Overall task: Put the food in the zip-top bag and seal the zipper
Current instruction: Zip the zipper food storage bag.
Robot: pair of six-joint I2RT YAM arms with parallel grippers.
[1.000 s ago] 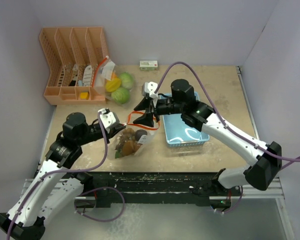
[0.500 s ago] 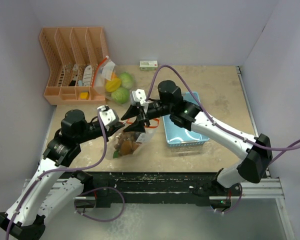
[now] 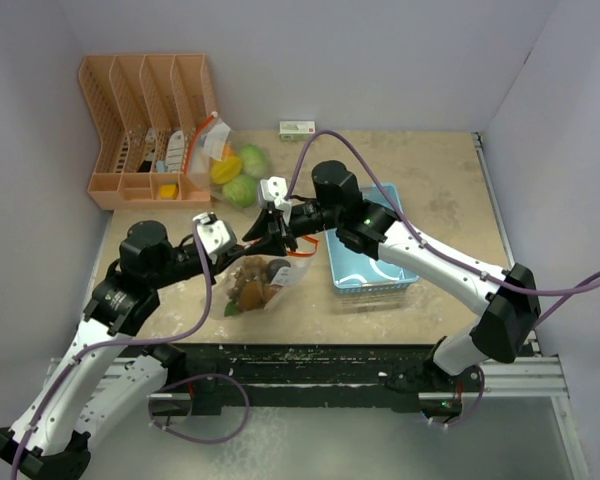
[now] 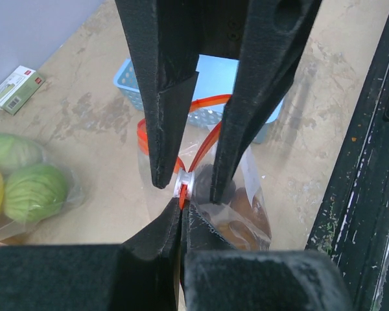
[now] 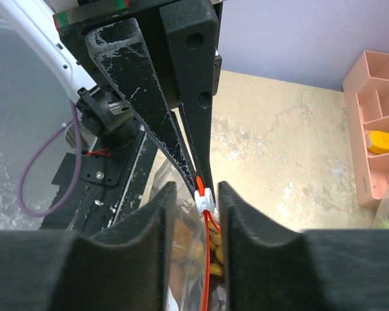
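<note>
The clear zip-top bag (image 3: 262, 287) with an orange zipper lies in front of the arms. It holds the food (image 3: 248, 291), brown and yellow pieces. My left gripper (image 3: 242, 243) is shut on the bag's zipper end (image 4: 180, 202). My right gripper (image 3: 264, 232) is open, with one finger on each side of the white slider (image 5: 205, 201), right against the left fingertips. The slider also shows in the left wrist view (image 4: 181, 188), between the right fingers (image 4: 172, 97). The food shows through the bag in the right wrist view (image 5: 214, 249).
A light blue tray (image 3: 372, 266) sits just right of the bag. A second clear bag of green and yellow produce (image 3: 236, 176) lies behind, beside a pink desk organizer (image 3: 145, 130). A small box (image 3: 297, 129) is at the back wall.
My right gripper has slid left along the zipper to the left gripper. The orange loop of the bag's mouth is still open to the right of the grippers. The left gripper has kept its hold.
</note>
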